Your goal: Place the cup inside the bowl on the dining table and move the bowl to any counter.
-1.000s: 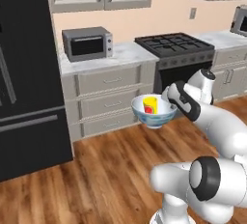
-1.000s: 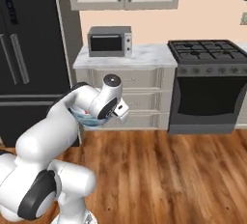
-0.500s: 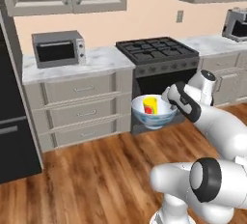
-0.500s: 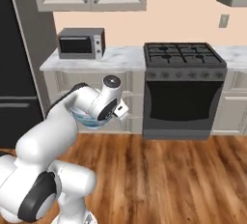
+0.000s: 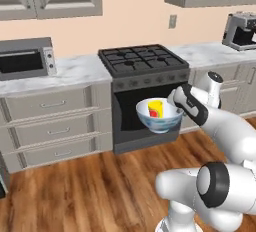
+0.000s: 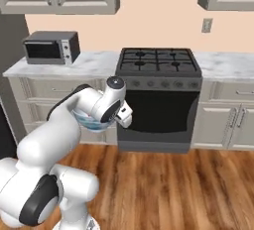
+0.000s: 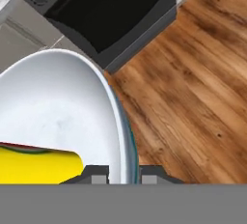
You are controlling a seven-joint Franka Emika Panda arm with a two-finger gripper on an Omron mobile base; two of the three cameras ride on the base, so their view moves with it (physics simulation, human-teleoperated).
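Carrying the bowl [image 5: 159,116] in the air in front of the black oven [image 5: 145,111], the gripper [image 7: 123,174] has its jaws clamped on the bowl's rim, one finger inside and one outside, as the hand view shows at 6 o'clock. The cup [image 5: 156,109] already sits inside the bowl, so the first half of the task looks done; what remains, judging from this, is to set the bowl on a counter [image 5: 60,73], which lies at about 9 o'clock from the bowl in the left base view. The bowl is round and wide, smooth white within and bluish-grey patterned outside; the cup is small, yellow with a red patch. The counter is veined white marble over panelled drawers, above a wood-plank floor [image 7: 193,83].
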